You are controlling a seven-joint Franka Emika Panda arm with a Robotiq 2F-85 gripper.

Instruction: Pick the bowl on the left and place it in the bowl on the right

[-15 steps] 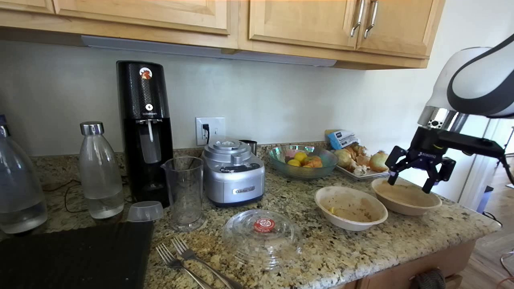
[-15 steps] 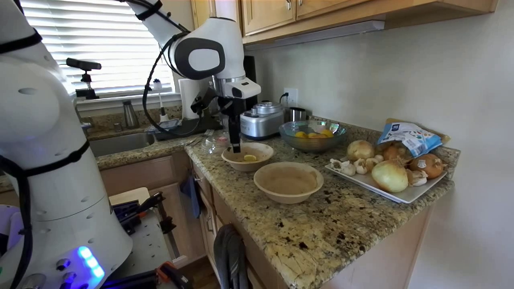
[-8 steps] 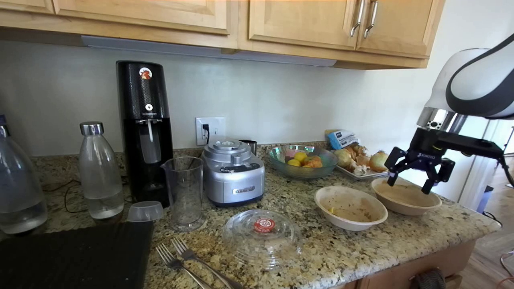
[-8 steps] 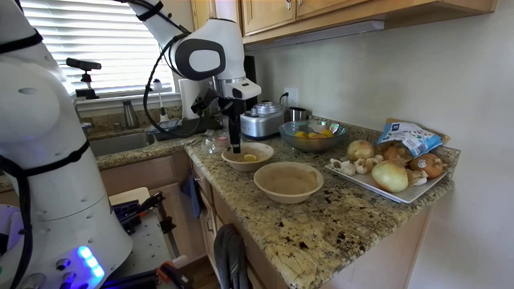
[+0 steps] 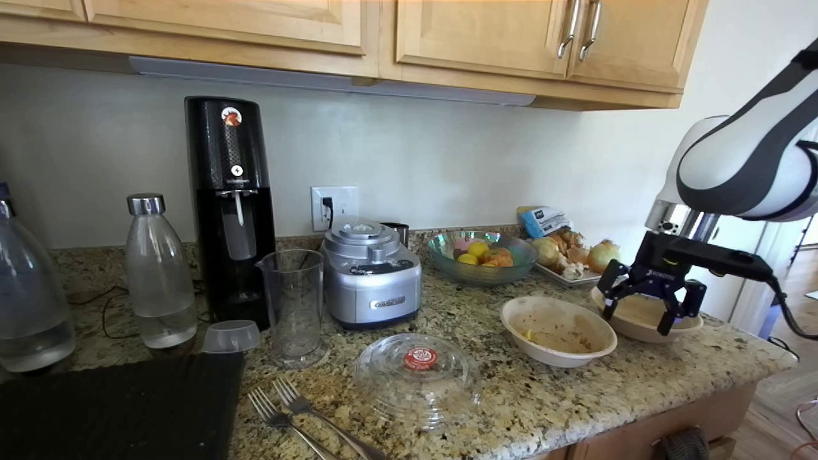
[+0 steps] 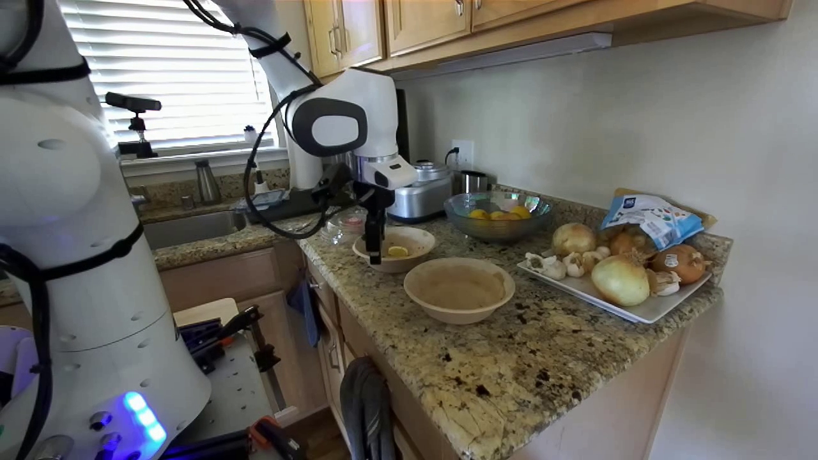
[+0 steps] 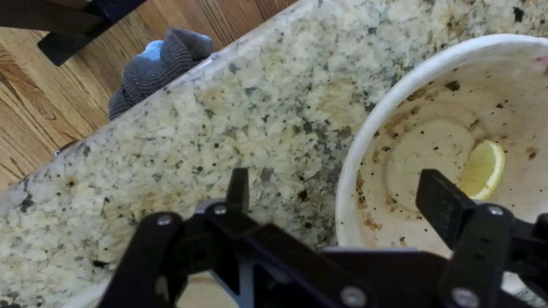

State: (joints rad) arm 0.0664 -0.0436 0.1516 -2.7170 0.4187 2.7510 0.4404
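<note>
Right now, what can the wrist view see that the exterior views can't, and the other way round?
Only the wrist view makes out a pink spot inside the lemon bowl and screw heads by the fingers.

Only the exterior views show the food processor base, glass fruit bowl and onions.

All share the lemon wedge, other tan bowl, gray towel, granite countertop, lemon bowl and fingers.

Two forks [image 5: 327,421], food processor [image 5: 374,291], onions [image 6: 618,281], garlic [image 6: 553,268]

The arm [image 6: 381,112] stands lower than before, and its gripper [image 5: 636,323] shows nearer the front edge of the counter [image 6: 486,396] in both exterior views. In an exterior view it sits farther left, away from the counter's right-hand corner [image 5: 783,358].
</note>
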